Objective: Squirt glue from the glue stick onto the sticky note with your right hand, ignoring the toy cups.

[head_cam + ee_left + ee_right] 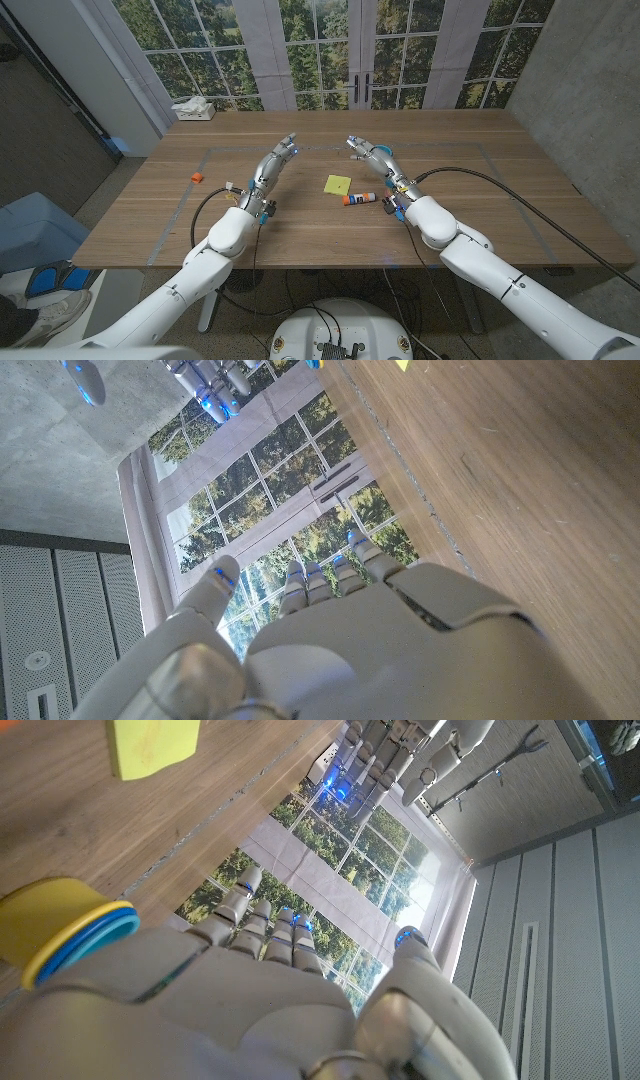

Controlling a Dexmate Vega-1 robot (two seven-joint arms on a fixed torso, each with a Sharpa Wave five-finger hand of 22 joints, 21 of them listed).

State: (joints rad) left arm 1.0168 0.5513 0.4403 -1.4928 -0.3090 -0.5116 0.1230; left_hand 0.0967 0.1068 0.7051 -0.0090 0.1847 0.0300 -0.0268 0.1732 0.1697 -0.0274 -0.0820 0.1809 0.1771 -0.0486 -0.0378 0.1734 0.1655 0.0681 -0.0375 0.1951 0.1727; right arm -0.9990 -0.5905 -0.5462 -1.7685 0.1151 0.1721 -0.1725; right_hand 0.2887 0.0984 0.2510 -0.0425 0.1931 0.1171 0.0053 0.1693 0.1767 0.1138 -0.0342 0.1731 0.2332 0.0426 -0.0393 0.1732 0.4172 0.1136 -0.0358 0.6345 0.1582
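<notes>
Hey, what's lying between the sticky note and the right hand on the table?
In the head view, the glue stick lies on its side between the sticky note and the right hand, just near of the note; otherwise bare wood.

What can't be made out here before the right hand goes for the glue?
- Glue stick: too small in head view to tell if its cap is on.
- Cups: cut off in right wrist view by the right hand; count unclear.
- Orange thing: too small in head view to identify.
- Sticky note: cut by the edge in right wrist view; marks unreadable.
</notes>
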